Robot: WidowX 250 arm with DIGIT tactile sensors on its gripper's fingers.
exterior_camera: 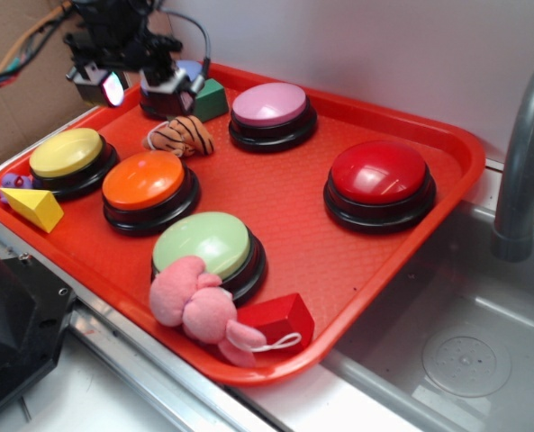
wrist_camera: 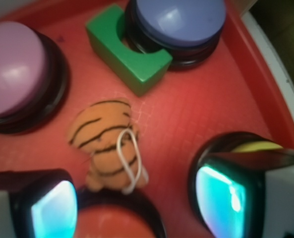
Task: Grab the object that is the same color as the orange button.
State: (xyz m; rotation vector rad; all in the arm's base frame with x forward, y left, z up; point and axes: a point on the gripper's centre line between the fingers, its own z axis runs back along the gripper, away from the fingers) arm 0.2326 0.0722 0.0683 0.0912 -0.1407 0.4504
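Tiger [wrist_camera: 107, 146] hemmed by orange button [exterior_camera: 149, 184]

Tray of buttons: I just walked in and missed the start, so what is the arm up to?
The robot's tool hangs open above the back left of the red tray, holding nothing. In the wrist view, the small orange plush tiger lies on the tray below, between the two fingers. It sits just behind the orange button, near the green block and pink button. No grasp has been made yet.
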